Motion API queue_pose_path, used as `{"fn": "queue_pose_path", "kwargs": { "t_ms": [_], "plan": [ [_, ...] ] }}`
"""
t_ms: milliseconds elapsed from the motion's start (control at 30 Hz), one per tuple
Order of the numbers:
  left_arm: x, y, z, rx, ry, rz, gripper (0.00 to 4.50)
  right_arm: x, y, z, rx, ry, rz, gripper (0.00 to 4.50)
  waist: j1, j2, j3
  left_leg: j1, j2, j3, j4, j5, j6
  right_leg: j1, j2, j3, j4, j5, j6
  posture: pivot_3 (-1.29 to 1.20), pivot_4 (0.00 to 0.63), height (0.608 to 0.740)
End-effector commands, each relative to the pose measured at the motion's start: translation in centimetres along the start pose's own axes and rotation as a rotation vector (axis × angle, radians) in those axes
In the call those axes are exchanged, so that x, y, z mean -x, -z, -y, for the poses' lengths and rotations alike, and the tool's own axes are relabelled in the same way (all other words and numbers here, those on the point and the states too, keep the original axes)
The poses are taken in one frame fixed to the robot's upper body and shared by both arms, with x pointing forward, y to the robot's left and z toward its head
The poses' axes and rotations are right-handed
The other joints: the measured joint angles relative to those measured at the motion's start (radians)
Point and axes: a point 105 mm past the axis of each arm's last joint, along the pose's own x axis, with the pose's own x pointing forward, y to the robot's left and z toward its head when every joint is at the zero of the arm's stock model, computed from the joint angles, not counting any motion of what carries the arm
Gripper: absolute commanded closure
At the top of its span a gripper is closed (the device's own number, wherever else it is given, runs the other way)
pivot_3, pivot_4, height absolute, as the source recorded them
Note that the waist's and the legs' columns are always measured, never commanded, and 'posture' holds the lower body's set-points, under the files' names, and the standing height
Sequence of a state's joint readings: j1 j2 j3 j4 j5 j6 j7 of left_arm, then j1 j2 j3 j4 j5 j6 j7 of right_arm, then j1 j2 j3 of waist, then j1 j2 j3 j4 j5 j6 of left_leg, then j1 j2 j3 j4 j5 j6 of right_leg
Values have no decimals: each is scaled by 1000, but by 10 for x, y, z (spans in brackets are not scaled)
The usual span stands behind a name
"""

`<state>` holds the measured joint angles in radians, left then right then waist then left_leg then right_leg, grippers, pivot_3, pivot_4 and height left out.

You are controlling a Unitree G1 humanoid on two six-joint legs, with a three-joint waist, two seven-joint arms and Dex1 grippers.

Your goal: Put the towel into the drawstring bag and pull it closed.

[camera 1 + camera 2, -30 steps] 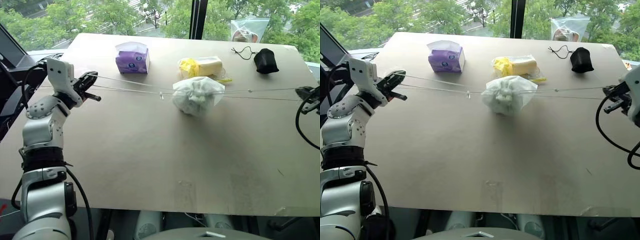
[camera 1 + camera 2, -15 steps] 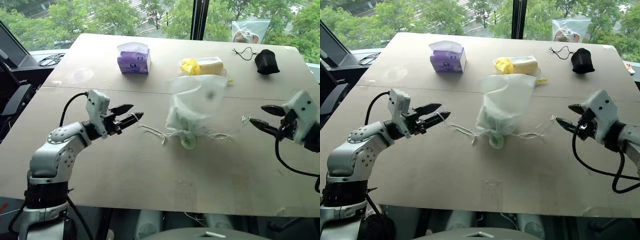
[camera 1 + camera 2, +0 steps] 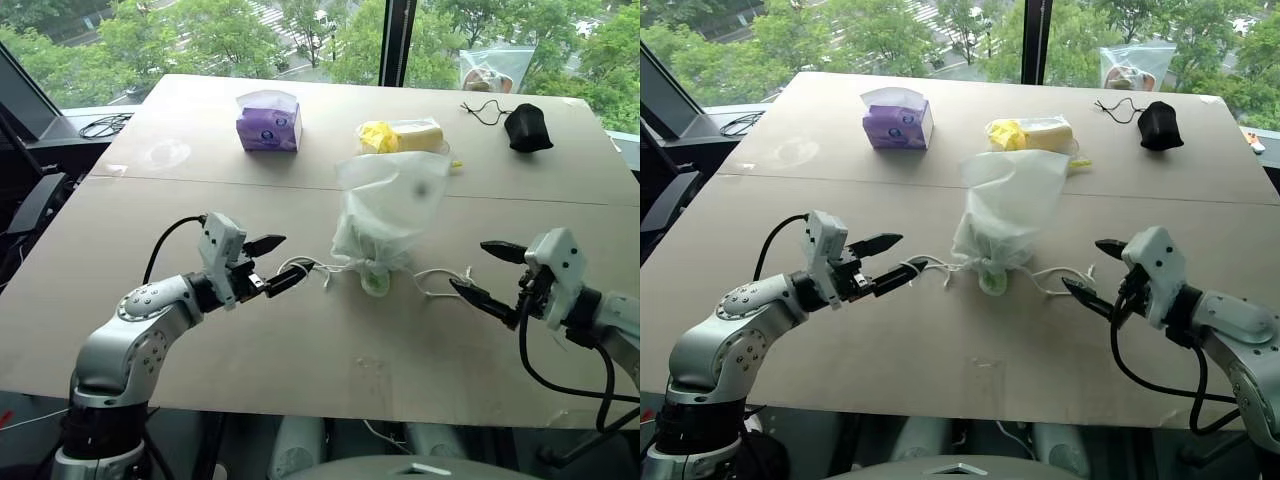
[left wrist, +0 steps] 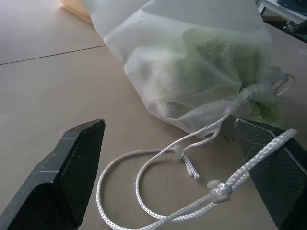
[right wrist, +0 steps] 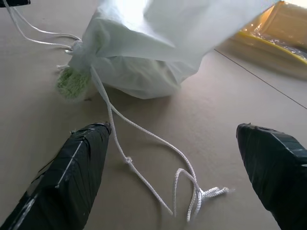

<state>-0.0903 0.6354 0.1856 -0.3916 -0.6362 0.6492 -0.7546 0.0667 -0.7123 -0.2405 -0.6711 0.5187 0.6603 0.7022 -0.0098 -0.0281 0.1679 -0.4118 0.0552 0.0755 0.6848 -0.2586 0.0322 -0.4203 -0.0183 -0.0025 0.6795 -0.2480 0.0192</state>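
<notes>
Sitting on the tan table [image 3: 150, 330], milky-white see-through plastic drawstring bag [image 3: 385, 215] pulled shut, fluffy green towel [image 3: 376, 284] poking out, left gripper [image 3: 268, 262] and right gripper [image 3: 488, 272] beside it, jaws apart, holding nothing.

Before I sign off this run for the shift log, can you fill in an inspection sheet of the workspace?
Surface: tan table, seam across the middle.
Job's things: drawstring bag cinched, cords slack on the table; a bit of green towel sticks out at the neck.
Clutter: purple tissue box, yellow packet, black pouch, clear zip bag.
End effectors: left end effector open, cord draped over one finger; right end effector open, holding nothing.
Cables: black leads off the table's far left corner.
Surroundings: window, trees outside.
</notes>
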Motion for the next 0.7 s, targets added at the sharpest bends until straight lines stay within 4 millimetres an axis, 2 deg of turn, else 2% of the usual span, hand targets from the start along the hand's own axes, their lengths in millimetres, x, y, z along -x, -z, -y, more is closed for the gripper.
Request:
{"fn": "queue_pose_path", "kwargs": {
  "t_ms": [33,100,233,300,400,600,700],
  "plan": [
    [2,-9,8,-6,14,36,21,-1,-9,-9,35,-20,46,24,0,0,0,0,0,0,0,0,0,0,0,0,0,0,0,0,150,740],
    [3,-8,7,-9,-1,37,21,-6,-10,-8,30,3,71,24,0,0,0,0,0,0,0,0,0,0,0,0,0,0,0,0,150,740],
    [7,-5,-3,-9,-66,44,21,-18,-15,7,36,121,127,24,-3,0,0,0,0,0,0,0,0,0,0,0,0,0,0,0,150,740],
    [13,-6,-16,-9,-168,71,21,-25,-19,24,29,246,163,24,-2,0,0,0,0,0,0,0,0,0,0,0,0,0,0,0,150,740],
    [20,-15,-33,34,-311,156,21,-33,-27,30,-28,291,231,24,-1,0,0,0,0,0,0,0,0,0,0,0,0,0,0,0,150,740],
    [16,-4,1,78,-184,103,21,-38,-13,12,33,170,167,24,4,0,0,-2,0,0,0,0,1,0,-1,0,-2,0,0,0,150,740],
    [24,0,1,46,-167,56,21,-38,-13,2,33,96,158,24,2,0,0,-1,0,0,0,-1,1,0,-1,-1,-2,0,0,0,150,740]
  ]
}}
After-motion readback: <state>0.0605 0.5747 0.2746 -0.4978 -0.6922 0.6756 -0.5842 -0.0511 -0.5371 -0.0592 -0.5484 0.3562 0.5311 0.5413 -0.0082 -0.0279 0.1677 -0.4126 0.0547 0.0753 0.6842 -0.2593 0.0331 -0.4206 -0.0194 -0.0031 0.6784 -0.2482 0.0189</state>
